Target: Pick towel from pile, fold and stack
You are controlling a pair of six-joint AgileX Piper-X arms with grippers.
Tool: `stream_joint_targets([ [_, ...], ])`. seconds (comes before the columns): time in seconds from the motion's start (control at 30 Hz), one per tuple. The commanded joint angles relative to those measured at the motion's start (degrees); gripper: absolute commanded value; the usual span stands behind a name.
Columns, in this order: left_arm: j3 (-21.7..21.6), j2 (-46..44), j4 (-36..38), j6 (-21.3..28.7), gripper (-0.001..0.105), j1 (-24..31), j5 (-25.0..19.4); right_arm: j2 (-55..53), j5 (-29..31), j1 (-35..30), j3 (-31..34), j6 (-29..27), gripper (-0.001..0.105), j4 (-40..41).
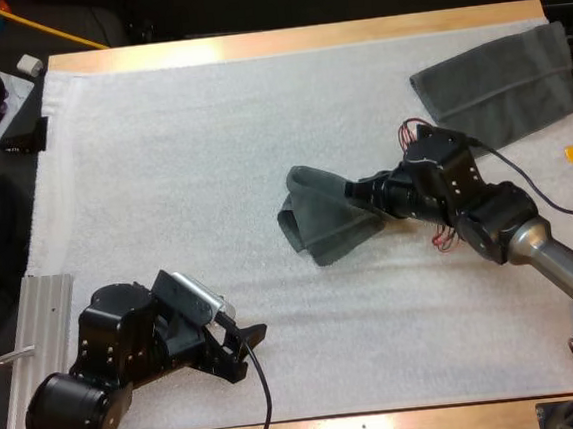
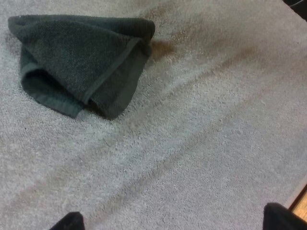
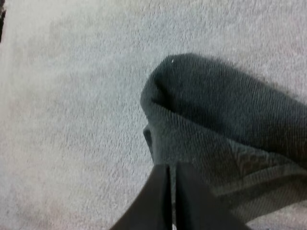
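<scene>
At the middle of the white mat (image 1: 209,131), the right hand (image 1: 357,194) is above the crumpled towel (image 1: 317,222) by its right edge, fingers (image 3: 156,196) pressed tight together, holding nothing. Down at the near left, the left hand (image 1: 245,341) is spread wide over bare mat, well apart from that towel. Over by the far right corner, a flat towel (image 1: 501,80) lies on the mat.

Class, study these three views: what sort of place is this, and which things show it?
Probably a robotics lab bench for towel-folding: a wooden table with a white mat, the left gripper open, the right gripper shut and empty above a crumpled towel, a flat towel at the far right.
</scene>
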Motion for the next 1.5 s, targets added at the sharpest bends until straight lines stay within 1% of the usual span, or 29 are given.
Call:
stream_joint_targets([
  [0.0, -0.38, 0.04, -0.02, -0.31, 0.071, -0.17, 0.42, -0.86, -0.39, 0.23, -0.39, -1.05, 0.0, 2.09],
  [0.03, -0.36, 0.0, -0.05, -0.36, 0.071, -0.17, 0.41, -0.35, -0.15, 0.13, -0.37, -0.43, 0.0, 1.13],
  [0.07, -0.4, 0.05, -0.37, -0.28, 0.071, -0.17, 0.39, 0.09, 0.04, 0.2, -0.27, -0.29, 0.004, 2.69],
  [0.1, -0.39, -0.01, -0.46, -0.28, 0.071, -0.21, 0.44, 0.2, 0.01, 0.11, -0.26, -0.39, 0.01, 4.09],
  [0.27, -0.37, 0.03, -0.96, -0.18, 0.071, -0.27, 0.43, 0.85, -0.42, 0.22, -0.14, -1.92, 0.057, 12.47],
  [0.3, -0.33, -0.02, -1.17, -0.2, 0.071, -0.29, 0.43, 1.03, -0.39, 0.26, -0.06, -2.0, 0.061, 14.05],
  [0.33, -0.34, 0.01, -1.42, -0.22, 0.071, -0.28, 0.39, 1.24, -0.29, 0.35, -0.01, -2.04, 0.062, 15.3],
  [0.43, -0.37, 0.02, -2.17, -0.33, 0.071, -0.27, 0.29, 2.62, 0.06, 0.57, 0.15, -1.12, 0.059, 18.53],
  [0.53, -0.37, 0.1, -2.72, -0.49, 0.07, -0.25, 0.14, 5.25, 0.61, 1.16, 0.51, 1.46, 0.057, 18.53],
  [0.67, -0.41, -0.08, -2.46, -0.44, 0.07, -0.33, 0.07, 8.97, 1.24, 1.36, 1.16, 7.3, 0.057, 14.03],
  [0.8, -0.38, 0.19, -2.08, -0.55, 0.071, -0.27, 0.15, 12.86, -0.67, 1.21, 1.75, 12.03, 0.057, 7.36],
  [0.87, -0.33, -0.12, -1.76, -0.33, 0.071, -0.15, 0.23, 11.54, 0.12, 1.09, 1.35, 10.13, 0.056, 9.64],
  [1.13, -0.35, -0.13, -1.36, -0.42, 0.071, -0.2, 0.39, 16.44, 0.33, 1.06, 0.5, 14.57, 0.055, 1.94],
  [1.2, -0.31, -0.03, -1.3, -0.44, 0.071, -0.17, 0.41, 16.92, 0.72, 0.98, 0.09, 14.96, 0.05, 0.63],
  [1.33, -0.39, 0.24, -1.34, -0.41, 0.07, -0.19, 0.45, 17.42, 1.56, 0.99, -0.6, 15.21, 0.034, 0.16],
  [1.47, -0.35, 0.14, -1.43, -0.39, 0.071, -0.29, 0.31, 17.42, 2.16, 1.07, -1.16, 14.71, 0.014, 0.46],
])
